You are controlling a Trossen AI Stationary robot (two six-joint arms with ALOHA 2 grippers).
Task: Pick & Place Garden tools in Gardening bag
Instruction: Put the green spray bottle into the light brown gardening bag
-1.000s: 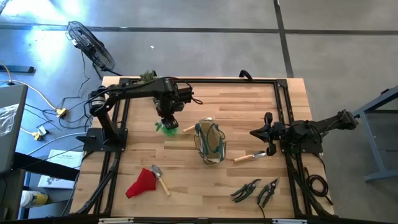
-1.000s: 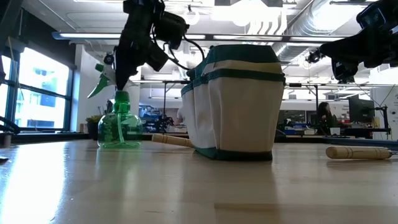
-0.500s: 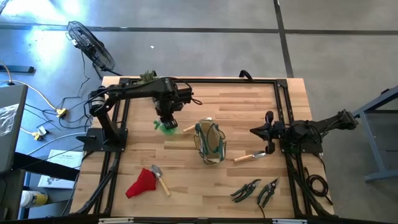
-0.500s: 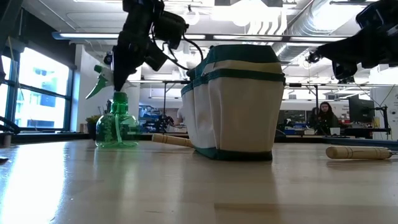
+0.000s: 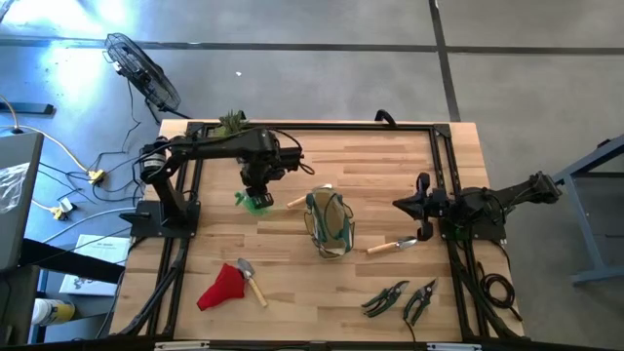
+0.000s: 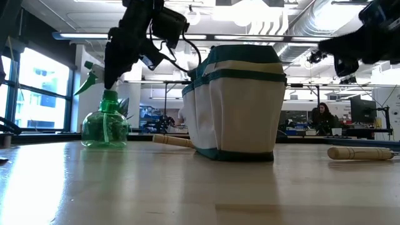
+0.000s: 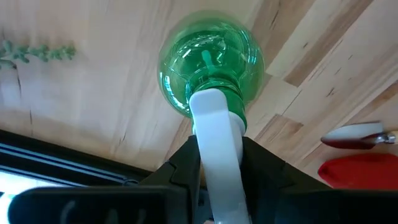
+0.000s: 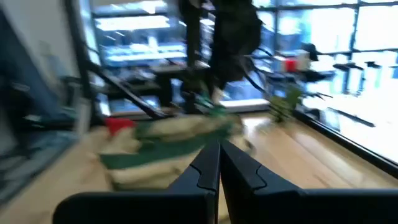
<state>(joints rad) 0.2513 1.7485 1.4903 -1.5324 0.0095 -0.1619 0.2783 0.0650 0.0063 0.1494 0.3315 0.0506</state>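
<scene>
While left pincer clamps spray bottle, bag stands nearby; right pincer closed.

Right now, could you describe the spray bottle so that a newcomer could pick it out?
Start at the gardening bag mid-table. The spray bottle stands upright on the left arm's side of it, the left gripper clamped on its white head. It is the only clear green, round-bodied thing there.

Shiny see-through green plastic spray bottle; smooth pale wood table; soft cloth bag; red cloth glove.
</scene>
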